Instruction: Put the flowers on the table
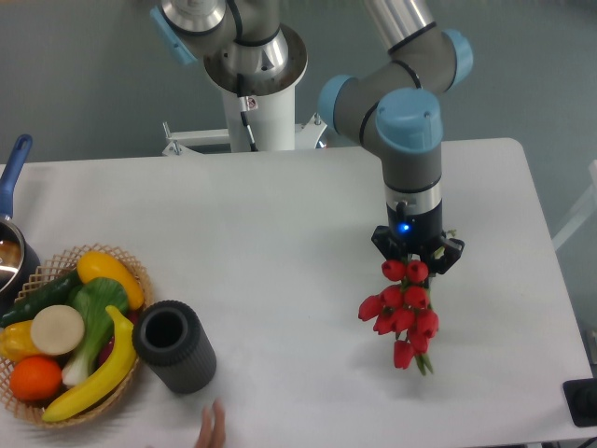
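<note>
The flowers (pixel 402 315), a bunch of red tulips with green stems, hang from my gripper (pixel 416 260) over the right half of the white table (pixel 280 215). The buds point toward the gripper and the stem ends (pixel 424 362) point to the front, low over the tabletop or touching it; I cannot tell which. The gripper points down at a slant and is shut on the bunch's upper end, and its fingers are mostly hidden behind the wrist and the buds.
A black cylinder (pixel 174 345) stands front left, next to a wicker basket (pixel 137 277) of fruit and vegetables. A pot with a blue handle (pixel 11 173) sits at the left edge. Fingers of a person's hand (pixel 213 429) show at the front edge. A dark object (pixel 582 401) lies front right.
</note>
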`<state>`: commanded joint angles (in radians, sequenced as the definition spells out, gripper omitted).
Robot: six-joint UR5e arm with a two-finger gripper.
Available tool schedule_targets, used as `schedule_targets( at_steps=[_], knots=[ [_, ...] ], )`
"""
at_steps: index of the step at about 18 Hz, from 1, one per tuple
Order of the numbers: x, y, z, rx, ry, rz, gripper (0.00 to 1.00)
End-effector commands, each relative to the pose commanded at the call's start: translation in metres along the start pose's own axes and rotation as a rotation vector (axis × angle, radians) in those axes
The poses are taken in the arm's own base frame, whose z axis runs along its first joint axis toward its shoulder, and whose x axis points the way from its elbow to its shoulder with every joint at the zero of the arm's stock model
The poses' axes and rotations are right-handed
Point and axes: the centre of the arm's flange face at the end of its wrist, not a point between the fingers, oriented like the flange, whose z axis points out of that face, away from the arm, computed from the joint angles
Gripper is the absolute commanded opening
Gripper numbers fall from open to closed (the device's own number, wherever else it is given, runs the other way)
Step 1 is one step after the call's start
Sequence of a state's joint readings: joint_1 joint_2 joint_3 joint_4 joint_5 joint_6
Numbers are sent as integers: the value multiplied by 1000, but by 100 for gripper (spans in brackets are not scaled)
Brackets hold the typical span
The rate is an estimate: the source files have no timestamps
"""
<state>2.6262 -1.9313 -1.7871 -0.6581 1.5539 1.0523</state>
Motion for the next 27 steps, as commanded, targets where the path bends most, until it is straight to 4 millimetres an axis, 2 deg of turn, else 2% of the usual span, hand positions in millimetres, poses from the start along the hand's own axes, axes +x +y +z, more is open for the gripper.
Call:
schedule_targets(
  at_steps=[3,4,5,7,8,9,10,13,15,17,18,21,27],
  knots=[
    [7,0,11,-9,20,7,38],
    [7,0,12,-10,21,10,45],
    [7,0,12,-8,22,15,59],
    [6,-1,10,-6,18,18,79],
    [5,-1,10,-6,16,16,87],
    [4,-1,8,-4,14,18,90],
    [3,-1,7,-3,13,18,99],
    [1,1,1,1,3,19,100],
    [-9,-1,-7,7,-19,8,100],
    [-35,21,-20,12,-45,-29,100],
    [-39,27,-21,9,-49,-4,100],
    [-45,40,-29,-2,-30,144,100],
    [-58,67,-33,7,-6,286,100]
  ],
)
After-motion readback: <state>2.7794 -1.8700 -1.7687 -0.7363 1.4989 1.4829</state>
